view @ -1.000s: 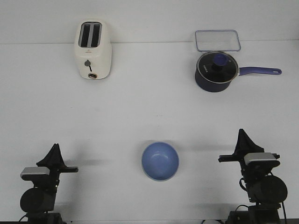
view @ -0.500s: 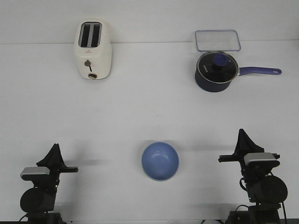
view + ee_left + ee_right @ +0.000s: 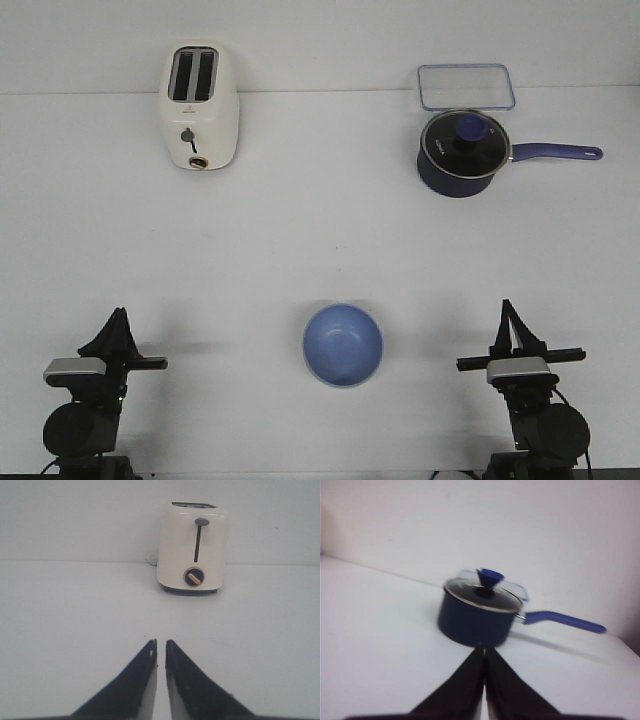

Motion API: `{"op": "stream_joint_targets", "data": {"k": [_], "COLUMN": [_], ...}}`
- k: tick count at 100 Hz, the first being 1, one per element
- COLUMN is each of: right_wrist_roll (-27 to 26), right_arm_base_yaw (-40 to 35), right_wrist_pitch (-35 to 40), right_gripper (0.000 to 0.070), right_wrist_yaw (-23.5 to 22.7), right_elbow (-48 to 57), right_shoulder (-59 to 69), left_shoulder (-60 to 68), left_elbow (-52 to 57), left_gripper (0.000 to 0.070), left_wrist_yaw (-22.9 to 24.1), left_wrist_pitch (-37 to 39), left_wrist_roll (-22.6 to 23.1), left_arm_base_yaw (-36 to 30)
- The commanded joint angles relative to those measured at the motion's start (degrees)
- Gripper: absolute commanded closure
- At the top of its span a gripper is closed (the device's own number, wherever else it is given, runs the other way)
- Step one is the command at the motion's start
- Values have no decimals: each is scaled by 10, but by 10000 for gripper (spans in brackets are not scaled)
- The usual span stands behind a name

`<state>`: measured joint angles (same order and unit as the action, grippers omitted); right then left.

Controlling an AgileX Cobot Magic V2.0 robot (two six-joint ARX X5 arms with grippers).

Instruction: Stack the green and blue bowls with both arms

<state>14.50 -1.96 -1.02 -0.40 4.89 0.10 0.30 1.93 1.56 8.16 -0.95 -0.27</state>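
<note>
The periwinkle blue bowl sits upright on the white table, near the front edge, midway between my two arms. No green bowl shows in any view. My left gripper is shut and empty, well left of the bowl, and points toward the toaster; its tips are almost touching over bare table. My right gripper is shut and empty, right of the bowl; in the right wrist view it points at the saucepan. The bowl shows in neither wrist view.
A cream toaster stands at the back left and also shows in the left wrist view. A dark navy saucepan with a glass lid stands at the back right, with a clear lidded container behind it.
My right arm has shifted a little left and lower in the front view, its wrist turned; the right wrist view is blurred by motion. The left arm and the bowl have not moved.
</note>
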Motion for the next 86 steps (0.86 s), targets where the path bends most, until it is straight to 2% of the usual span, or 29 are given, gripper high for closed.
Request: {"op": "stream_joint_targets", "data": {"k": [1, 10, 27, 86], "right_wrist_roll": [19, 19, 18, 18], "right_arm_base_yaw": [-1, -9, -18, -18], "right_wrist_pitch": [-2, -13, 17, 6], "right_gripper": [700, 700, 700, 700], "right_wrist_yaw": [3, 2, 4, 4], "right_elbow": [-17, -41, -42, -42], "right_shoulder": [0, 0, 0, 0], "left_shoulder": [-1, 0, -1, -1], "left_elbow": [-11, -11, -11, -11], "left_gripper": [685, 685, 685, 685], "left_wrist_yaw": [-1, -1, -1, -1], "left_wrist_pitch": [6, 7, 9, 9], "left_wrist_roll": [1, 1, 1, 1], "left_arm_base_yaw": [0, 0, 0, 0]}}
